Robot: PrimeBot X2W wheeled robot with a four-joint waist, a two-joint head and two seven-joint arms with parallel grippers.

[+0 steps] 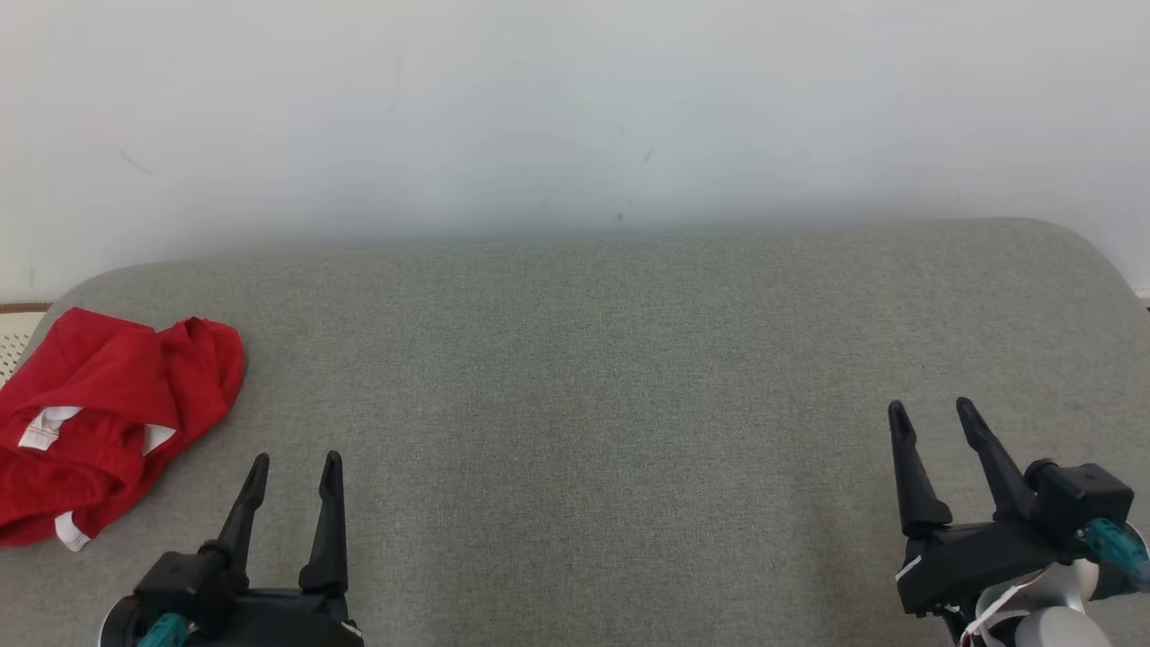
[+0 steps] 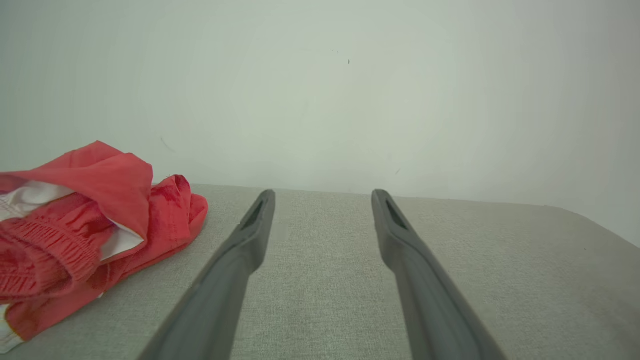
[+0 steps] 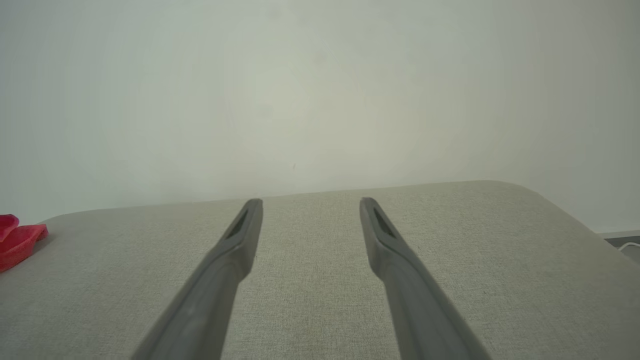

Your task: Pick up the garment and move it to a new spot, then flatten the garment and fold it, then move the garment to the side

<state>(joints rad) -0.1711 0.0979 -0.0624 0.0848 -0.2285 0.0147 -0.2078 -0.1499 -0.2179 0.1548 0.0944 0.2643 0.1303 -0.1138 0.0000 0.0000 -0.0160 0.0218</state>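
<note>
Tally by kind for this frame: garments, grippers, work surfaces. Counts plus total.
garment: 1 (red with white trim, crumpled at the surface's left edge)
grippers: 2 (left gripper and right gripper, both open, holding nothing)
grey padded surface: 1
Total: 4

A grey, fabric-covered desk (image 1: 584,404) with rounded far corners stands against a plain white wall (image 1: 575,108). A crumpled red garment (image 1: 108,422) with white trim lies at the desk's left edge, partly cut off by the frame. The left claw (image 1: 296,460) stands at lower left, near the garment but apart from it, and the right claw (image 1: 931,407) at lower right, well apart from it; each has its two dark fingers spread, nothing between them, pointing toward the wall.
</note>
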